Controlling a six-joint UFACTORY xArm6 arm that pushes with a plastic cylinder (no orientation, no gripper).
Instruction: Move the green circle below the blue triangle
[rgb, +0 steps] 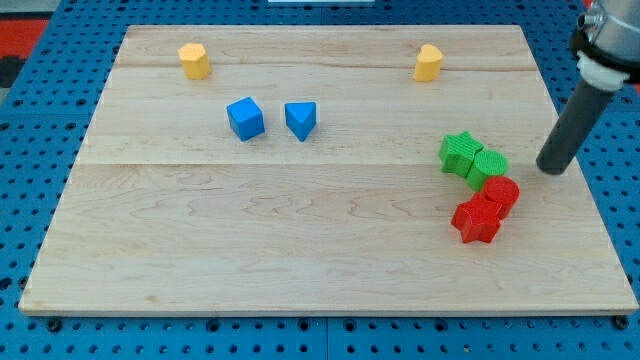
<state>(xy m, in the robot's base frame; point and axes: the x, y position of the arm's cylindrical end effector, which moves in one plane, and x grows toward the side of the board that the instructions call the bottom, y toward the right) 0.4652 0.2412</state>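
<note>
The green circle (489, 165) lies at the view's right, touching a green star (460, 153) on its left and a red block (502, 192) below it. The blue triangle (300, 119) sits upper middle, far to the left of the green circle. My tip (552, 169) stands on the board just right of the green circle, a short gap apart from it.
A blue cube (245, 118) sits just left of the blue triangle. A red star (476, 219) touches the red block from below. Two yellow blocks lie near the top edge, at left (194, 60) and right (428, 62). The board's right edge (590, 190) is close to my tip.
</note>
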